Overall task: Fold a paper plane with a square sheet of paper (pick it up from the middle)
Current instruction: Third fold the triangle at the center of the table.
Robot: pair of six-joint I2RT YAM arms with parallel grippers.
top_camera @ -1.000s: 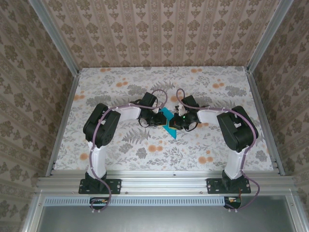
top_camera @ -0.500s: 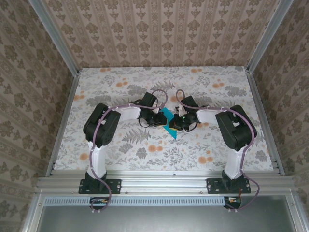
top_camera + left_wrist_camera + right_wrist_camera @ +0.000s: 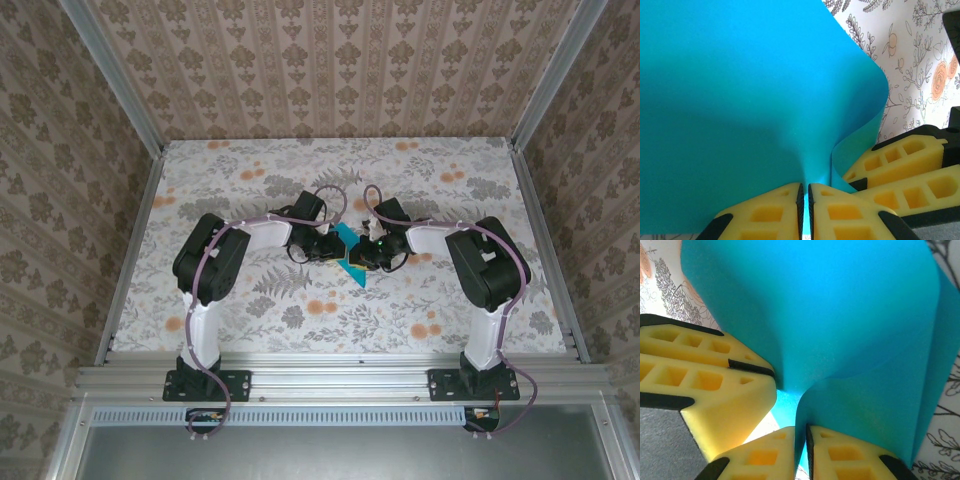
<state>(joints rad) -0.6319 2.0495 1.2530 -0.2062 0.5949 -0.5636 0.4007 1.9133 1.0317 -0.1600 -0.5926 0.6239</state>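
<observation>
The teal-blue square sheet of paper (image 3: 348, 238) hangs bent between both grippers just above the middle of the table. My left gripper (image 3: 335, 247) is slightly open at the sheet (image 3: 740, 100), which runs down between its yellow fingertips (image 3: 805, 186). My right gripper (image 3: 362, 256) has a curled fold of the same sheet (image 3: 840, 315) between nearly touching jaws (image 3: 801, 430). The two grippers sit tip to tip. The right gripper's fingers (image 3: 900, 160) show in the left wrist view, and the left gripper's fingers (image 3: 700, 365) in the right wrist view. The paper plane is out of view.
The floral tabletop (image 3: 300, 300) has aluminium rails (image 3: 130, 250) along its left, right and near sides. Patterned walls (image 3: 340, 70) close off the back and sides. Both arms bend inward, with their elbows (image 3: 210, 260) out toward the rails.
The right arm's jaws have eased a little on the paper. The left arm has held still with its grip unchanged.
</observation>
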